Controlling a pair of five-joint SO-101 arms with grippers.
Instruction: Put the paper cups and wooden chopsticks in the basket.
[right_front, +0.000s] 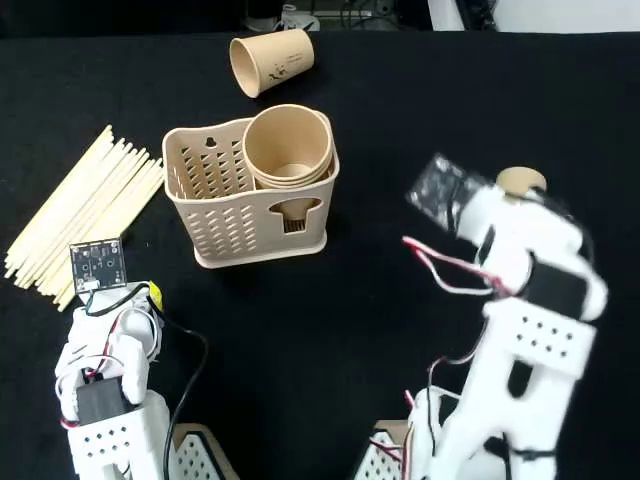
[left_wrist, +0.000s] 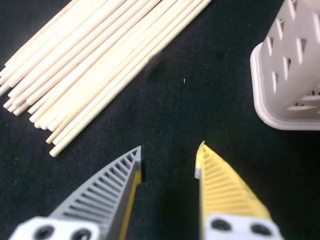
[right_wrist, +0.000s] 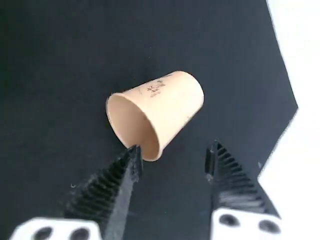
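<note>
Ahead of right jaws, apart: tan paper cup on side, small print; left jaws apart.

white perforated arms; red and black cables; ribbed jaws, grey and yellow left, black right

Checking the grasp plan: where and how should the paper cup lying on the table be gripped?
Probably the rim. The paper cup lies on its side with its open mouth toward the open right gripper, so, coming from the mouth side, one jaw could slip inside and the other outside the wall.
</note>
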